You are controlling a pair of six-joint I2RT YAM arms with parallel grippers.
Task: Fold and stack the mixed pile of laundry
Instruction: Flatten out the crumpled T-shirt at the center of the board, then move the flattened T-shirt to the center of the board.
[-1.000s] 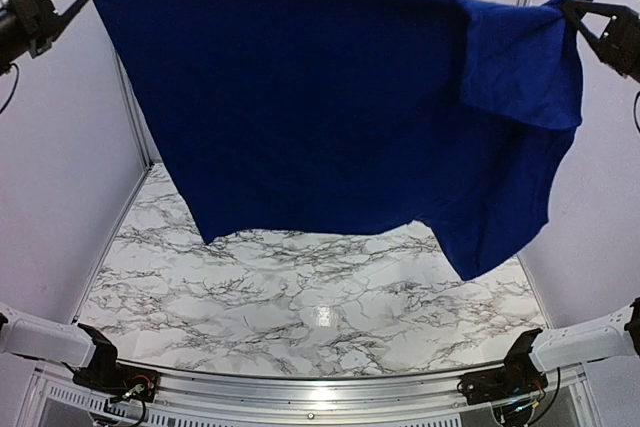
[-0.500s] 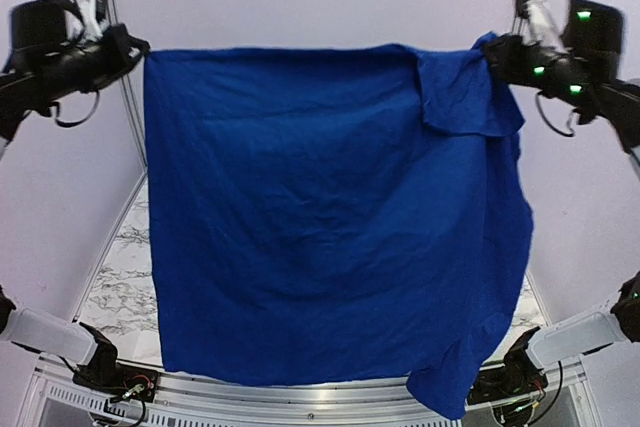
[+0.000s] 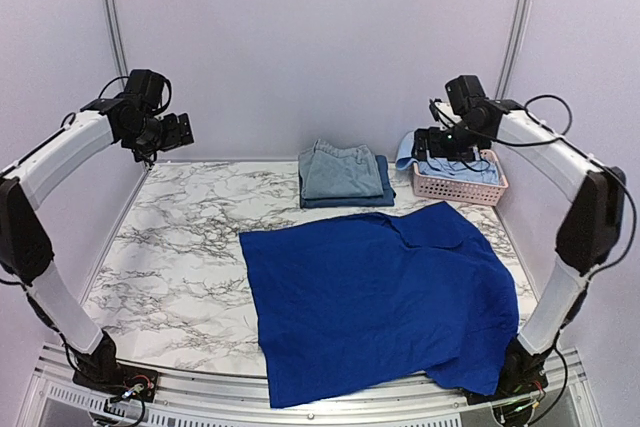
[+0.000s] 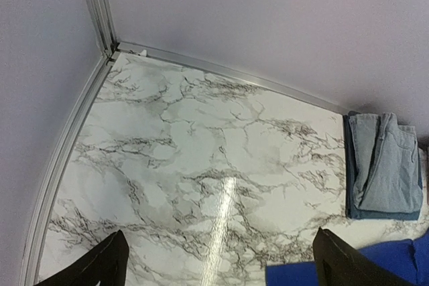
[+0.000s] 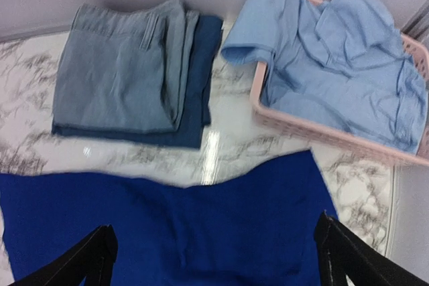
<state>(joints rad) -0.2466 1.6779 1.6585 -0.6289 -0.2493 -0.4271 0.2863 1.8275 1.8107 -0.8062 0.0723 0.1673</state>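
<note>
Left gripper: raised near the back wall, fingers spread wide, holding nothing.
Right gripper: raised, fingers spread wide, empty.
Royal-blue cotton T-shirt: spread flat on the white-and-grey marble tabletop, under the right gripper, low and right of the left one.
Folded faded denim: atop a folded navy piece, ahead-left of the right gripper.
Light-blue collared shirt: heaped in a pink plastic lattice basket, ahead-right of it.

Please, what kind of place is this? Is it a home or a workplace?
Most likely a robot test booth, not a home: plain panel walls joined by metal posts, and a marble-patterned table with the left arm and right arm fixed at its near edge.
</note>
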